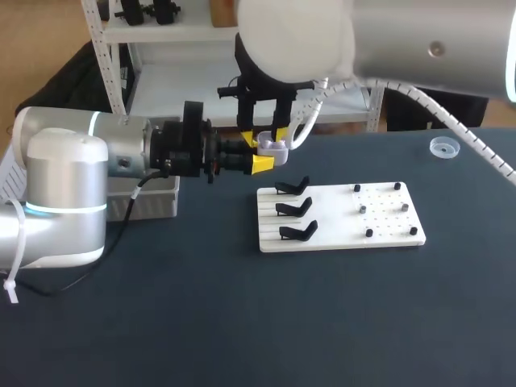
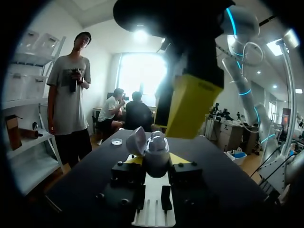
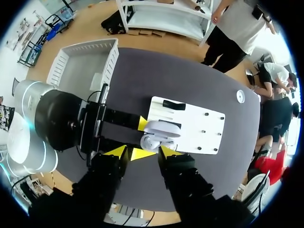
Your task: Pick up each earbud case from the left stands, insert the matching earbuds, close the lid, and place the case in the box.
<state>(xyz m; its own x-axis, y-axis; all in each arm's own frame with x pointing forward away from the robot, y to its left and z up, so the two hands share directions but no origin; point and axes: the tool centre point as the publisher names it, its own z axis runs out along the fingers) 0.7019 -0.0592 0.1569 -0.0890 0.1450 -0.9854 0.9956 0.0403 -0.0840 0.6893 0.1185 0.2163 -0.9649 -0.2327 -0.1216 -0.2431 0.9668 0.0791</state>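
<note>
My left gripper (image 1: pixel 264 155) is shut on a white earbud case (image 1: pixel 276 147), held level above the table, near the white board's left end. In the left wrist view the case (image 2: pixel 156 153) sits between the yellow tips with its lid (image 2: pixel 136 141) swung open and a rounded white piece inside. My right gripper (image 1: pixel 264 133) points straight down just above the case. Its fingers (image 3: pixel 116 151) stand open, clear of the case (image 3: pixel 159 135) below them. Three black stands (image 1: pixel 294 210) on the board's left side are bare.
Small dark pegs (image 1: pixel 379 210) dot the board's right half. A white box (image 1: pixel 153 201) stands at the table's left edge behind my left arm. A small clear round dish (image 1: pixel 444 147) lies at the far right.
</note>
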